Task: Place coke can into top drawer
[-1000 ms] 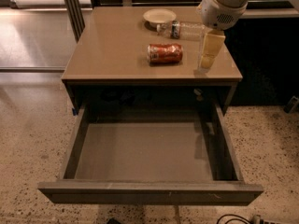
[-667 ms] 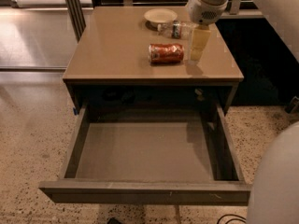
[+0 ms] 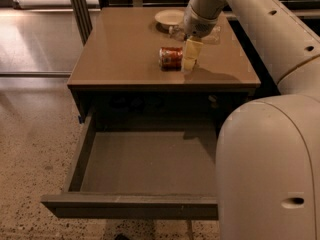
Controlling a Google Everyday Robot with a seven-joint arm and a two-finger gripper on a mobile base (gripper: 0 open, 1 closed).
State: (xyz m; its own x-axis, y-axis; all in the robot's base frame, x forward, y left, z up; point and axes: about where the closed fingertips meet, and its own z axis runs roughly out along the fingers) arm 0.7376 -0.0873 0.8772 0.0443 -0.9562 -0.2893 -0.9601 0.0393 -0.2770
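Observation:
The coke can [image 3: 171, 57] lies on its side on the cabinet top [image 3: 120, 54], right of centre, its silver end facing left. My gripper [image 3: 191, 59] hangs from the arm just to the right of the can, close beside it and low over the top. The top drawer [image 3: 145, 159] is pulled fully open below, its grey floor bare and its plain front panel [image 3: 130, 206] nearest the camera. The arm's big white body [image 3: 270, 169] hides the drawer's right part.
A pale plate [image 3: 169, 17] sits at the back of the cabinet top. A clear plastic bottle [image 3: 215, 34] lies behind the gripper, mostly hidden by it. A dark metal post [image 3: 80, 9] stands at the back left. Speckled floor [image 3: 30, 149] lies to the left.
The gripper has moved left and down, from the cabinet's right edge to just beside the can. The arm's white body has come into view at right. The can has not moved.

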